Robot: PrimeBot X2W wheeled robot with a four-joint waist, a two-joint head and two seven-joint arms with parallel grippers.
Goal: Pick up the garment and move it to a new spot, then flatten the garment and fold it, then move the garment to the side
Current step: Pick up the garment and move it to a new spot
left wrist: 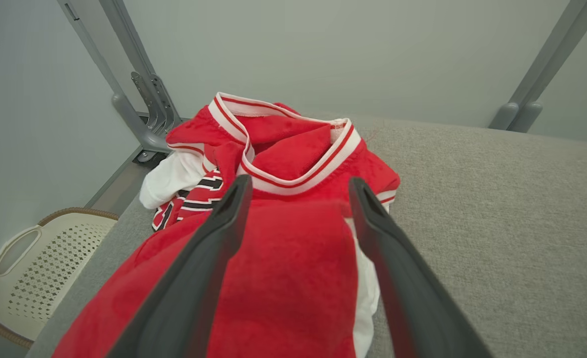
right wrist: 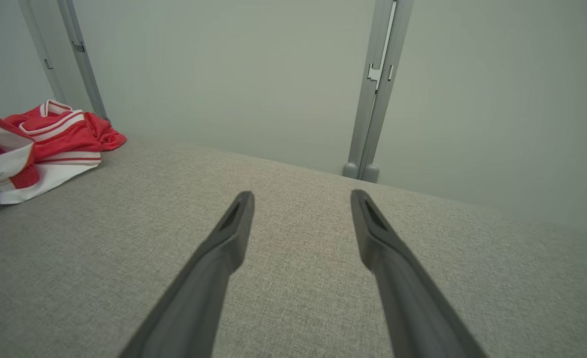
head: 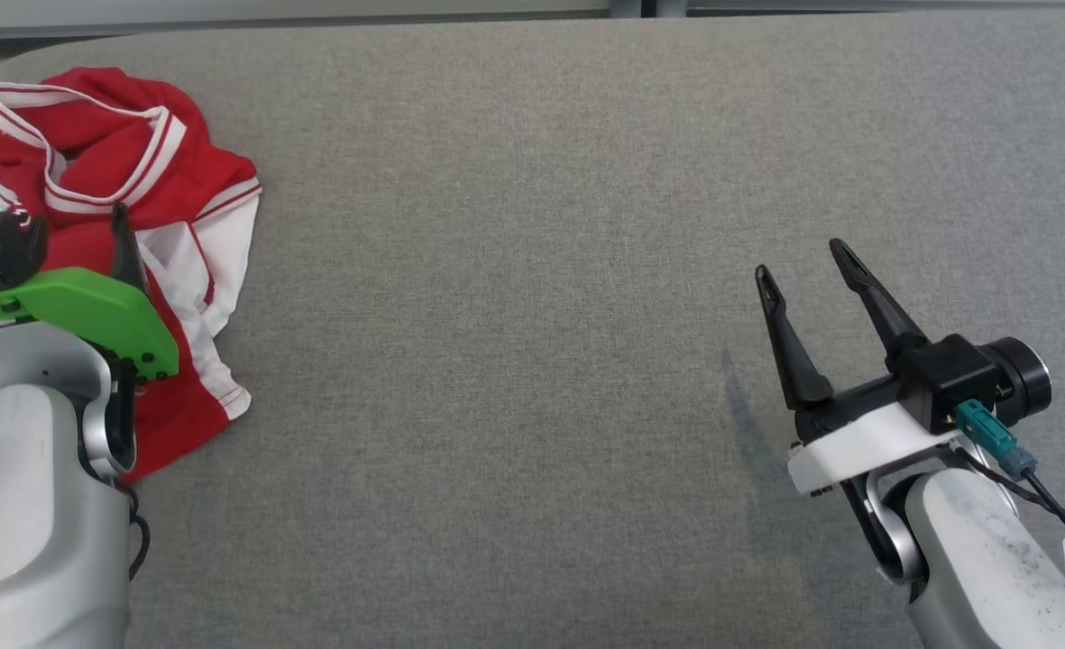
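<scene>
Here, the crumpled garment (head: 99, 117) lies lengthwise near-to-far, collar (head: 158, 153) farthest.

Red, white-trimmed garment (head: 207, 176), perhaps black lettering

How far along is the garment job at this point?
Done: nothing yet; the garment lies crumpled at the far left corner of the table. In hand: the left gripper is open over it, no cloth pinched; the right gripper is open over bare table. Left: pick up, move, flatten, fold, set aside.
</scene>
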